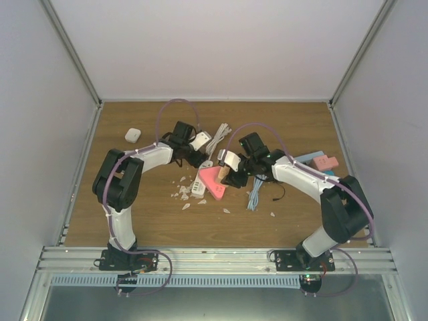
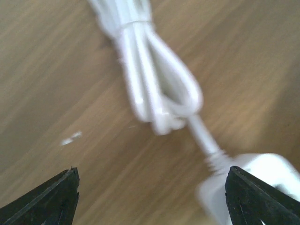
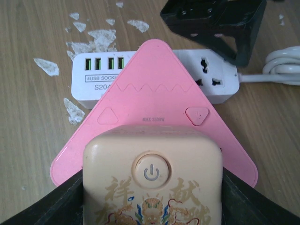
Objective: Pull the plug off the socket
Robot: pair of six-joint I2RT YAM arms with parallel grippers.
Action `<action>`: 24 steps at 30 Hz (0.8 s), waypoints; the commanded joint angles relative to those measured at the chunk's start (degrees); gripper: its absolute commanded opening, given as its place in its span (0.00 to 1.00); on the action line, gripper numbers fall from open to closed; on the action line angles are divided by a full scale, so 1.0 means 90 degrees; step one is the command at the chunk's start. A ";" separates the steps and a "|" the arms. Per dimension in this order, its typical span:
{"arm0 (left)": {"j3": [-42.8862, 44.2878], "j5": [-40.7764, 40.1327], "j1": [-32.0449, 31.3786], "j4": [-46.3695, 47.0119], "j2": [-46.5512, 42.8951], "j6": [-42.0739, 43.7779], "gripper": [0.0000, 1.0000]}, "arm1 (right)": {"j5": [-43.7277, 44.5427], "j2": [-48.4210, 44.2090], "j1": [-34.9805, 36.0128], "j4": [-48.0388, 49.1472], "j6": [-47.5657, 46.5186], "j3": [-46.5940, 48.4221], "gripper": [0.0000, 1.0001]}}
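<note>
Wooden table — right hand clamped on beige plug atop pink socket; left hand apart above white cable.

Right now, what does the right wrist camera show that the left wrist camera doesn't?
Only the right wrist: the beige plug on the pink triangular socket, the right gripper closed on the plug's sides, and four USB ports on the white power strip. Only the left wrist: the left gripper seen from behind its fingers, open with nothing between them. Both: the strip, its coiled cable, the wooden table and white flakes.
</note>
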 commanded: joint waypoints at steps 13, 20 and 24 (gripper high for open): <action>0.0106 0.0299 0.0618 -0.1859 -0.0364 0.0458 0.96 | -0.0008 -0.0208 0.0025 0.0779 -0.0425 -0.0585 0.24; 0.0028 0.1602 0.0637 -0.2058 -0.1096 0.0435 0.96 | 0.0017 0.0022 0.0026 0.0748 -0.0366 -0.0409 0.24; -0.0027 0.2166 0.0633 -0.1932 -0.1352 0.0035 0.99 | 0.0035 0.0035 0.0024 0.0624 -0.0395 -0.0395 0.24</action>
